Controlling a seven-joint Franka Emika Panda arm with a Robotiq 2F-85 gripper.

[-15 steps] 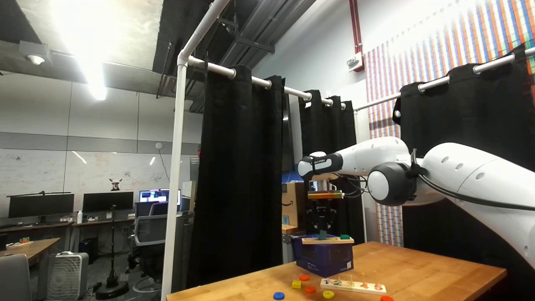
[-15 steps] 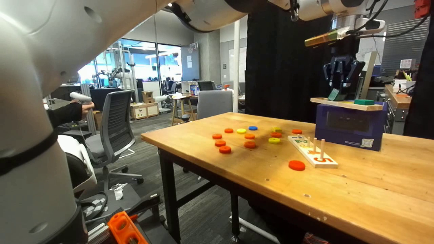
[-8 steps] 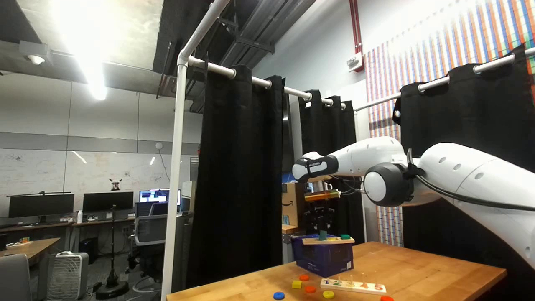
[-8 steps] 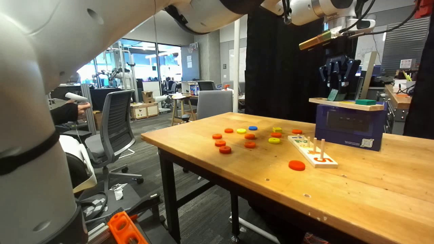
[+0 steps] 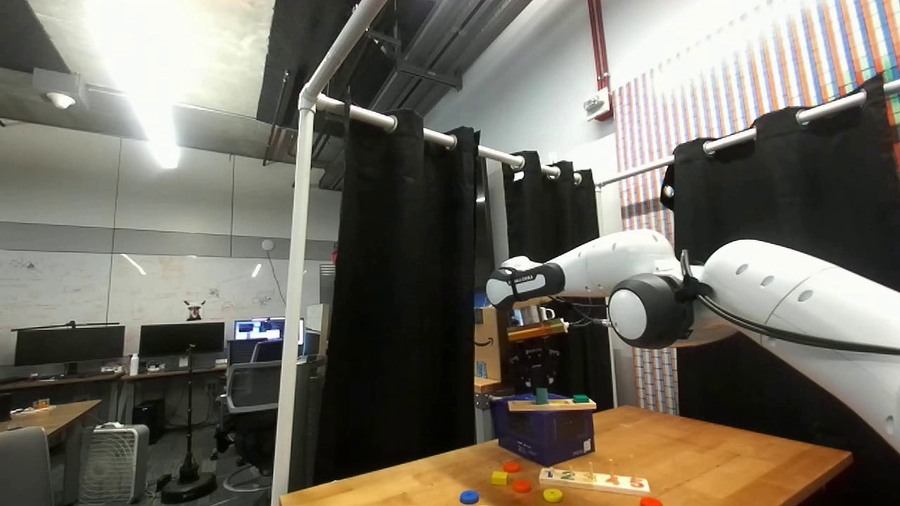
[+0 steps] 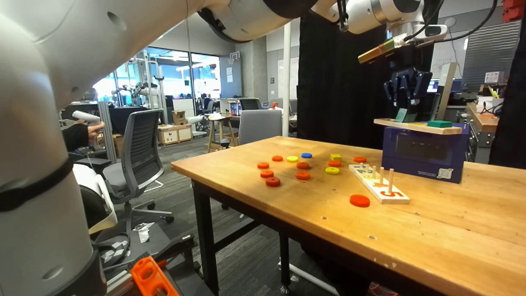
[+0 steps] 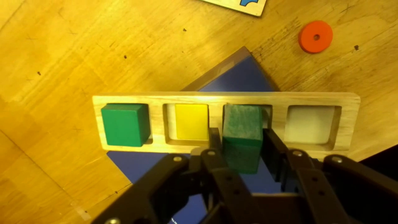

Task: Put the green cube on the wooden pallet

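Observation:
A green cube is between my fingers in the wrist view, with a finger close against each side. My gripper is opening around it. The cube's far end lies over the third compartment from the left of the wooden pallet; I cannot tell if it touches the floor there. The pallet holds another green cube at the left end and a yellow cube beside it; the right-hand compartment is bare. In both exterior views my gripper stands above the pallet with the cube below it.
The pallet rests on a blue box on the table. A numbered peg board lies in front of it. A yellow block, a large red disc and several other coloured discs are scattered on the table.
My gripper has moved a little sideways over the pallet, leftward in both exterior views. The cube between my fingers has gone from leaning to more upright. The pallet has shifted slightly.

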